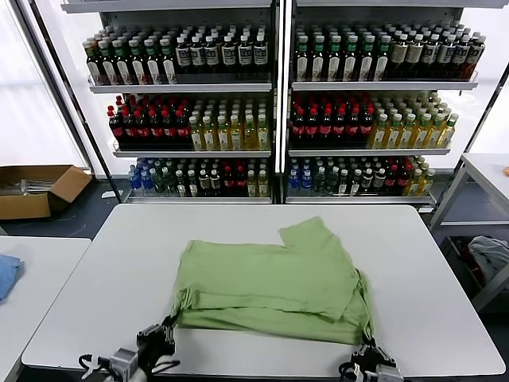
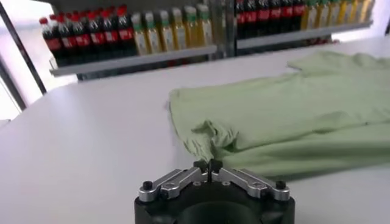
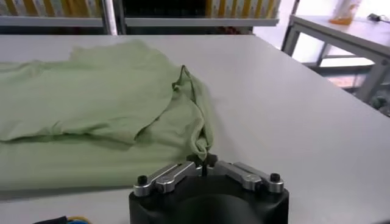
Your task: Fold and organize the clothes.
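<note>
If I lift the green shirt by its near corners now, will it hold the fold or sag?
The green shirt will probably sag: its thin layers already lie limp and wrinkled on the white table. The bunched corners near the left gripper and right gripper suggest it stretches and drapes. It looks light and may slide.

Plain light green polo shirt (image 1: 274, 278) on a white table (image 1: 413, 270).

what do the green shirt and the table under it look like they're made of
Green shirt: soft matte fabric, probably a cotton-type knit; it drapes in limp folds and bunches at the corners. Table: hard, smooth white top with a faint sheen, likely laminate or plastic; its core isn't visible.
</note>
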`<action>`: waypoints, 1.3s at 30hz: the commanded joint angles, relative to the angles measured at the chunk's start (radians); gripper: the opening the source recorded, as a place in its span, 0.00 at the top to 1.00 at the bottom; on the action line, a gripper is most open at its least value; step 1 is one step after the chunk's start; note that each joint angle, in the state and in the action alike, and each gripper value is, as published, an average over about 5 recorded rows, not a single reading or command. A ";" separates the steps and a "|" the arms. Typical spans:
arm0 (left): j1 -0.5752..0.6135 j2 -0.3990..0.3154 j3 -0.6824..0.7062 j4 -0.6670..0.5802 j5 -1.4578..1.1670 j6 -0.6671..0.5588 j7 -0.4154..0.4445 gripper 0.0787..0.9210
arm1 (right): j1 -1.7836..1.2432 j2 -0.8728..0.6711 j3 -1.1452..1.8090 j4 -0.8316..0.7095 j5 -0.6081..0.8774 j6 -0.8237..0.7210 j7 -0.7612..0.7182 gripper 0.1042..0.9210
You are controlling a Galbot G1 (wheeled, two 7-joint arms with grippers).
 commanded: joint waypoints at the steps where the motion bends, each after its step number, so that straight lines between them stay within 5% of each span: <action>1: 0.217 0.011 -0.015 -0.106 0.026 -0.003 -0.007 0.92 | -0.132 0.004 0.014 0.095 -0.033 -0.001 0.024 0.80; 11: 0.092 -0.059 -0.013 -0.204 -0.006 -0.090 -0.037 0.58 | -0.065 0.039 0.128 0.237 -0.019 0.098 -0.045 0.45; 19: -0.124 -0.091 -0.019 -0.174 -0.136 -0.107 -0.044 0.31 | 0.262 -0.015 0.217 0.029 0.132 0.093 -0.209 0.19; 25: -0.391 -0.012 0.021 0.046 -0.179 -0.081 0.017 0.14 | 0.615 -0.129 0.111 -0.261 0.199 0.011 -0.398 0.12; 30: -0.605 0.025 0.108 0.285 -0.193 -0.071 0.043 0.12 | 0.891 -0.210 -0.096 -0.520 0.208 0.128 -0.482 0.12; 39: -0.877 0.031 0.235 0.603 -0.215 -0.001 0.077 0.12 | 1.139 -0.143 -0.267 -0.823 0.275 0.009 -0.513 0.12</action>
